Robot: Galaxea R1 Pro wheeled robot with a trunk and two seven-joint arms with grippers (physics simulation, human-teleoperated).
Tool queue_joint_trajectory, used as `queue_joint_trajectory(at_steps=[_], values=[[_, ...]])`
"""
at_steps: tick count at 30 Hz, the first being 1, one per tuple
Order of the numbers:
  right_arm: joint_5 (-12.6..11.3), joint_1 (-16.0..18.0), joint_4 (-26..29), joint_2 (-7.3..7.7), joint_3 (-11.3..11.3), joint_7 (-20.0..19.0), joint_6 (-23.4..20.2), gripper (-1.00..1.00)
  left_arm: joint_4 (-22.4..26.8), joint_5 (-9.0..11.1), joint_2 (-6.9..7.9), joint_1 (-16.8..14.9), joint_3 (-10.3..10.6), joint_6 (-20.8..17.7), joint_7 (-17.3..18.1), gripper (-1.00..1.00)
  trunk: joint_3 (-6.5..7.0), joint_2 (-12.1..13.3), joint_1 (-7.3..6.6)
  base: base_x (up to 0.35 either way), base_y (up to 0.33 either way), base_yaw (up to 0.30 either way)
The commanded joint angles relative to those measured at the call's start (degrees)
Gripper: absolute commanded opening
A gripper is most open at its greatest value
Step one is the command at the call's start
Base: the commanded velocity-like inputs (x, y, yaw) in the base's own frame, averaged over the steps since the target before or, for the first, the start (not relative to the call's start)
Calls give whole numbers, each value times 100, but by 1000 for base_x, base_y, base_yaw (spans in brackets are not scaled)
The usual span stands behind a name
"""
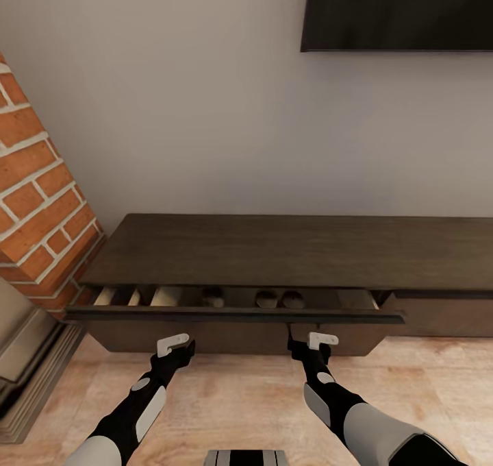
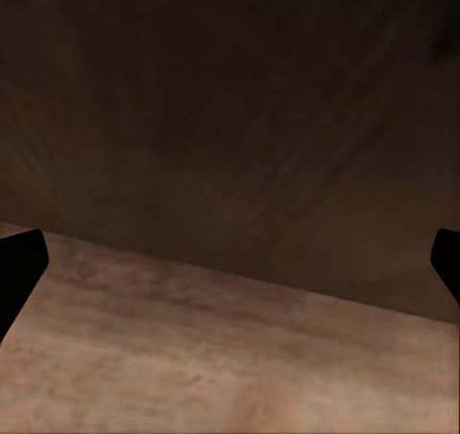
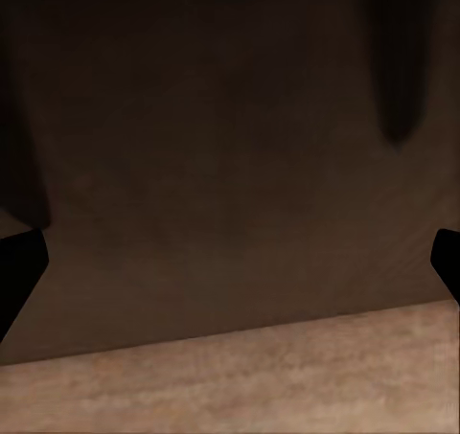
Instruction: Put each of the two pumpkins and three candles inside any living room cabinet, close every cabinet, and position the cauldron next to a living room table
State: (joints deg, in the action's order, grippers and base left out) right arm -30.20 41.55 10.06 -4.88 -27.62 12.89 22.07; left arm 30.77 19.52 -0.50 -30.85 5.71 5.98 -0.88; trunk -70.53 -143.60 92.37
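The cabinet (image 1: 274, 253) drawer (image 1: 233, 314) sits partly pulled out, dark lumps inside. Both my claws, left (image 1: 179, 348) and right (image 1: 308, 346), hang spread wide below its front. I'd push evenly with both so it doesn't skew.

This is a home living room. A long, low dark-brown cabinet (image 1: 287, 250) runs along a plain pale wall, its wide top drawer (image 1: 233, 308) pulled partly open. Above the cabinet hangs a black wall TV (image 1: 397, 10); just beside its left end rises a brick fireplace (image 1: 38, 199). Light wood plank floor (image 1: 239, 397) lies below it.
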Motion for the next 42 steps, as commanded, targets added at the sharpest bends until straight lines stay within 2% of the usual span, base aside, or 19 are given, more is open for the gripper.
queue_joint_trajectory(at_steps=[1, 22, 36, 42], values=[[23, 3, 5, -1, -16, -6, -1, 100, -1, 0, -1, 0, 0, 2, 0, 100, 0, 0, 0, 157, 0, 0], [23, 3, 5, -4, -18, -6, -1, 100, -1, 0, 0, 0, 0, 8, 0, 100, 0, 0, 0, 139, 0, 0], [23, 3, 5, -4, -17, -6, -1, 100, -1, 0, -2, 0, 0, 17, 0, 100, 0, 0, 0, 1, 0, 0], [23, 3, 5, -4, -23, -6, -1, 100, -1, 0, -2, 0, -5, 15, -2, 100, 0, 0, 0, -237, 0, 0]])
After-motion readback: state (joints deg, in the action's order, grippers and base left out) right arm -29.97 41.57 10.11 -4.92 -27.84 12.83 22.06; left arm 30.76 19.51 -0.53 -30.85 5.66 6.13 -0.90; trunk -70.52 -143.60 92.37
